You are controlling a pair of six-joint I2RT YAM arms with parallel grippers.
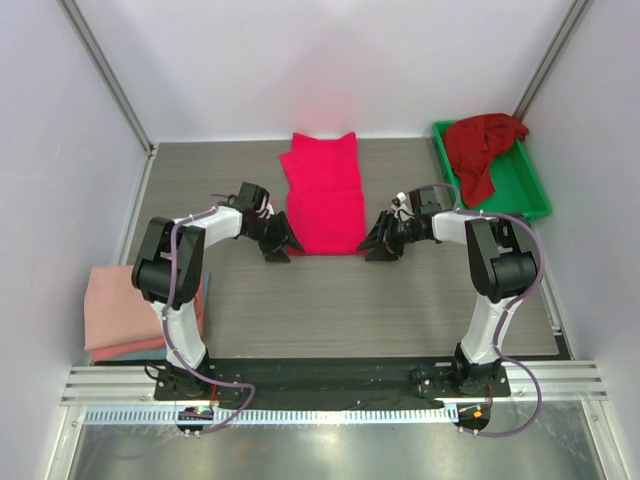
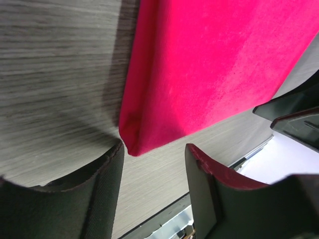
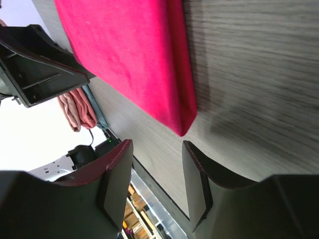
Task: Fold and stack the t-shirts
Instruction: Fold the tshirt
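At near corners of pinkish-red t-shirt (image 1: 322, 195), left pincer (image 1: 283, 243), right pincer (image 1: 378, 243) — both spread apart, empty.

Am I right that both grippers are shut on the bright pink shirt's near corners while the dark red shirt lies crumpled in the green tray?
Not quite: the wrist views show the left gripper and right gripper open, just short of the near corners of the bright pink shirt. The dark red shirt does lie crumpled in the green tray.
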